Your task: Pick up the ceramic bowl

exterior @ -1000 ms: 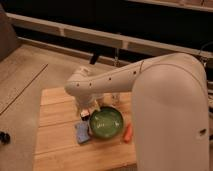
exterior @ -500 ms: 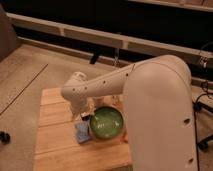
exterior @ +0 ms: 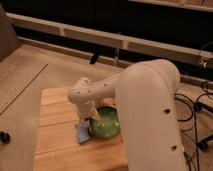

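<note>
The ceramic bowl (exterior: 106, 123) is round, shallow and glossy green. It sits on the wooden table (exterior: 55, 135) near its middle. My white arm reaches in from the right and bends down over the bowl's left rim. The gripper (exterior: 90, 116) is at the end of the arm, right at the bowl's left edge, low over the table. The arm hides part of the bowl's right side.
A small blue object (exterior: 81, 134) lies on the table just left of the bowl, under the gripper. A long bench or rail (exterior: 100, 37) runs along the back. Cables and a wheeled base (exterior: 200, 107) are on the floor at the right.
The arm has moved lower, so the gripper has come down to the bowl's left rim. The view has not shifted. The bowl has stayed in place.
</note>
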Controlling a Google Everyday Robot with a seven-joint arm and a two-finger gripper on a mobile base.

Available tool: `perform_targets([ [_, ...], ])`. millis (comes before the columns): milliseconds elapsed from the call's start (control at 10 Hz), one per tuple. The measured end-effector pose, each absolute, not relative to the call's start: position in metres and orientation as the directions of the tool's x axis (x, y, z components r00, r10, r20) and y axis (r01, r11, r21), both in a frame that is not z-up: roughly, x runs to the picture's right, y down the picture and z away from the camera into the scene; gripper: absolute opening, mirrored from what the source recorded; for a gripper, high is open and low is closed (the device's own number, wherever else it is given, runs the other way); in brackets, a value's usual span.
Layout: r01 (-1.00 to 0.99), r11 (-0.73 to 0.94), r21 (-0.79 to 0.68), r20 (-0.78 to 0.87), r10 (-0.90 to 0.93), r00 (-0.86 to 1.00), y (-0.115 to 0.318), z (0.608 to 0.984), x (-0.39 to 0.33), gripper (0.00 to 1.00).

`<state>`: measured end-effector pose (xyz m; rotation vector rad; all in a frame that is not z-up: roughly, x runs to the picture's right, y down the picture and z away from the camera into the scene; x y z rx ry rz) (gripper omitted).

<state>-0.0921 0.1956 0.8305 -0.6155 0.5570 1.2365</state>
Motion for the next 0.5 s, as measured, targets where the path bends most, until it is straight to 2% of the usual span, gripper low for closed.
perform_targets([
  [500,-0.972,0.217,-0.087,-0.71,0.671,0.213,0.199,0.848,-0.09,0.12],
])
